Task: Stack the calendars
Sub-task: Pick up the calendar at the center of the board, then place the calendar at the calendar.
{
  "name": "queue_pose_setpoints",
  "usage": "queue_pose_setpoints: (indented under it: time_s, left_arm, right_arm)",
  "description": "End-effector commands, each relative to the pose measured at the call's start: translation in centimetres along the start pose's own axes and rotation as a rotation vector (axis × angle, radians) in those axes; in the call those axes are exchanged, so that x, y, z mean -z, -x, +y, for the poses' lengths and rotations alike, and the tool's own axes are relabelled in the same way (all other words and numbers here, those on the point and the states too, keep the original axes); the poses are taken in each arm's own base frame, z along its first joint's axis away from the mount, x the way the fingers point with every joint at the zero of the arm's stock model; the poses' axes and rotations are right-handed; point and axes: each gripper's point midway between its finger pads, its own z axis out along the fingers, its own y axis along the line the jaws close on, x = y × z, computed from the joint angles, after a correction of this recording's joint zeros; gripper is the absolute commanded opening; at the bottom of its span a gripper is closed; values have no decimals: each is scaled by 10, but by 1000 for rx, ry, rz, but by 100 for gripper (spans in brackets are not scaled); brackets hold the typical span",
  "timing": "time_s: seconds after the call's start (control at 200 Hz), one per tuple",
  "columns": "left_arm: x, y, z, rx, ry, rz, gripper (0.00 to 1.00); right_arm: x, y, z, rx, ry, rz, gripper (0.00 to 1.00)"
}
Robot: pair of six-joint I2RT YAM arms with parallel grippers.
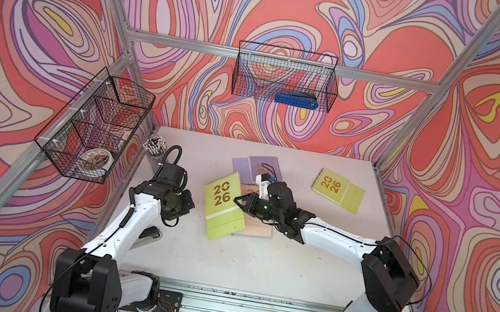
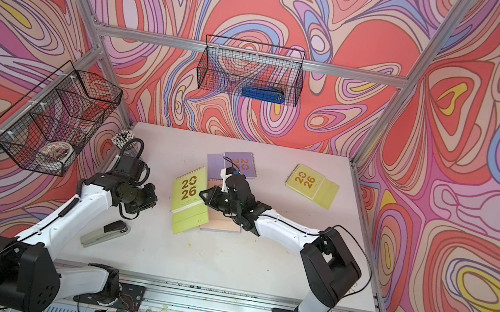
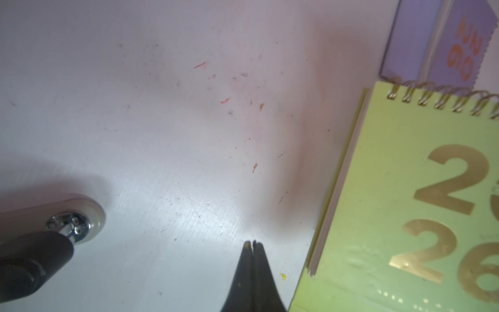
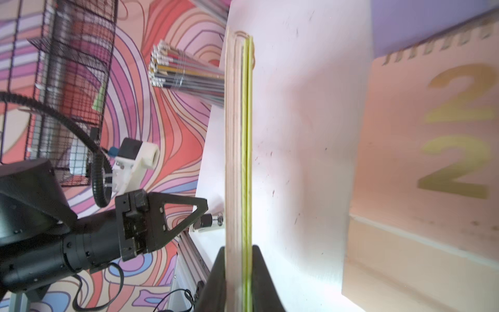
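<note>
The right fingers (image 4: 263, 281) are clenched on the edge of a yellow-green calendar (image 1: 223, 206) that overlaps the peach calendar (image 4: 432, 162) mid-tabletop (image 1: 256, 269). A lilac calendar (image 1: 260, 165) lies just behind, and a second yellow-green calendar (image 1: 338, 190) lies well apart towards the right wall. The left fingers (image 3: 245, 270) are pressed together, empty, over bare tabletop between a stapler (image 2: 104, 234) and the gripped calendar. A pencil cup (image 1: 154, 146) stands at the far left corner.
</note>
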Motion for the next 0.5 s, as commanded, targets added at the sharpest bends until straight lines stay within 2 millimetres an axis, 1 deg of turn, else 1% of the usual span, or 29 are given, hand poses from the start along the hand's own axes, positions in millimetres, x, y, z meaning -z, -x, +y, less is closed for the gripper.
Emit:
queue_pose_setpoints:
  time_s: [0.0,0.07,0.23,0.285,0.426,0.496]
  left_arm:
    - [14,0,-26,11,-93,-16,0]
    - [16,-2,-39,-7,-123,-28,0]
    - [16,-5,-67,-19,-218,-49,0]
    - [16,-6,-74,-15,-250,-50,0]
    - [20,-11,-101,-34,-368,-9,0]
    - [21,-12,-107,-54,-375,-2,0]
  right_arm:
    - [19,19,10,14,83,-41,0]
    - [29,29,2,9,82,-57,0]
    - [50,44,-15,-7,77,-86,0]
    - [55,47,-20,-12,73,-93,0]
    - [66,55,-29,-21,74,-112,0]
    - [71,60,-33,-29,74,-129,0]
